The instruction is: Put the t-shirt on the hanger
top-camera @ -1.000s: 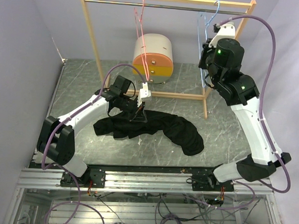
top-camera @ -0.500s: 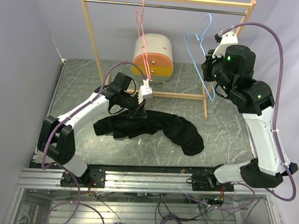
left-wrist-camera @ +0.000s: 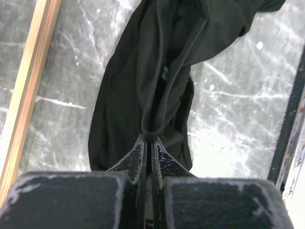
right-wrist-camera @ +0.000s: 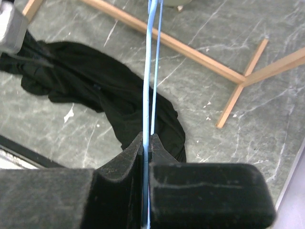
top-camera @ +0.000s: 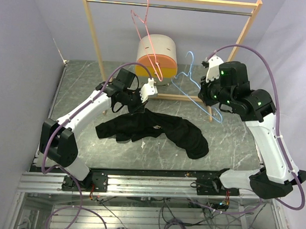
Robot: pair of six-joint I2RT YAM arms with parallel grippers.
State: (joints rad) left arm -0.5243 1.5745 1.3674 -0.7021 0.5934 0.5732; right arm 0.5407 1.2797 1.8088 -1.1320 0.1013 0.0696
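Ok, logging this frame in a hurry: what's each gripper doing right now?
Left gripper: closed, pinching a fold of the black cloth t-shirt.
Right gripper: closed on the thin light-blue wire hanger.

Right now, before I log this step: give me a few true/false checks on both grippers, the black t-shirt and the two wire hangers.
1. The left gripper is shut on a fold of the black cloth t-shirt. True.
2. The thin light-blue wire hanger hangs on the grey rail of the wooden rack. False: it is off the rail, clamped in the right gripper.
3. The thin pink-red wire hanger hangs from the rail. True.
4. The t-shirt is already threaded on the light-blue hanger. False: they are apart, and most of the shirt lies on the marbled table.
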